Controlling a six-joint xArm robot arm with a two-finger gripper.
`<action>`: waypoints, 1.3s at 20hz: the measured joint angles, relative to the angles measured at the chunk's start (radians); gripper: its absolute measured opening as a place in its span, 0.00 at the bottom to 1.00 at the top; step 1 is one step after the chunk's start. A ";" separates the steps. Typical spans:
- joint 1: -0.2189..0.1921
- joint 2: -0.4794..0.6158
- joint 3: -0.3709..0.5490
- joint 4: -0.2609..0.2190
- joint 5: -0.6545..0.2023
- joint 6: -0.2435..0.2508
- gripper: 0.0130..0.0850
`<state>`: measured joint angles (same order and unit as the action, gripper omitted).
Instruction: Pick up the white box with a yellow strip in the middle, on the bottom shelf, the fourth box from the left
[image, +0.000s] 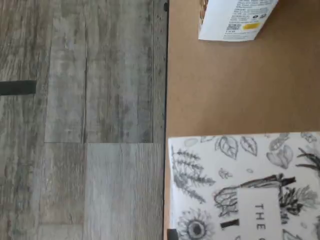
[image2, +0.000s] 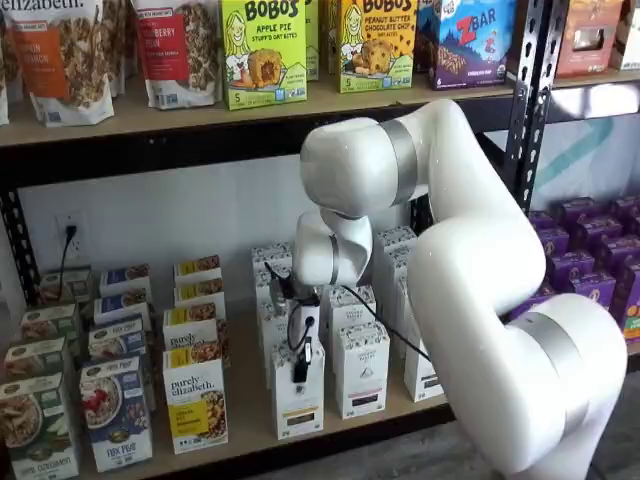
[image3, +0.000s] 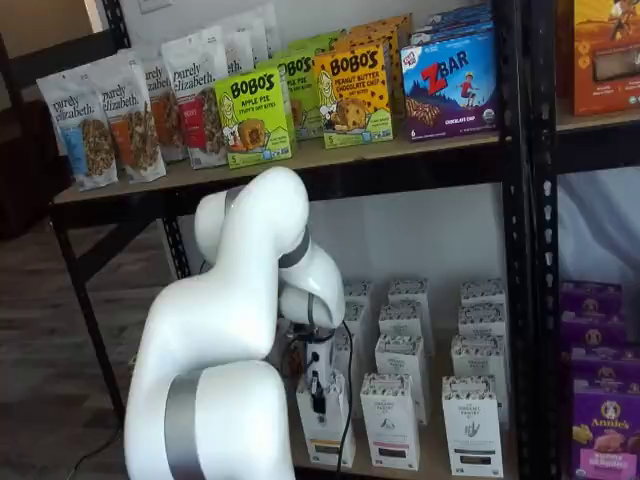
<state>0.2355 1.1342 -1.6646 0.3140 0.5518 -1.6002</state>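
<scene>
The white box (image2: 297, 402) stands at the front of its row on the bottom shelf (image2: 245, 425); it is tall and narrow with a dark speckled top band. Both shelf views show it, the box (image3: 326, 428) being partly behind my white arm in one. My gripper (image2: 301, 368) comes down from above, its black fingers over the carton's top front, with a cable beside them. The gripper (image3: 318, 392) shows a gap between its fingers. In the wrist view a botanical-print carton face (image: 245, 190) lies close on the tan board (image: 235, 85).
Matching white cartons (image2: 361, 368) stand in rows right of and behind the held one. A purely elizabeth box (image2: 195, 400) and cereal boxes (image2: 115, 412) stand to the left, purple boxes (image2: 590, 270) to the right. A black upright (image2: 528, 100) rises nearby. Wood floor (image: 80, 120) lies below.
</scene>
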 joint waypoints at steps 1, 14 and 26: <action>0.000 -0.002 0.004 -0.003 -0.001 0.003 0.44; 0.007 -0.092 0.147 0.031 -0.046 -0.029 0.44; 0.027 -0.250 0.409 0.090 -0.164 -0.080 0.44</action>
<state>0.2630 0.8844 -1.2560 0.4037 0.3883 -1.6800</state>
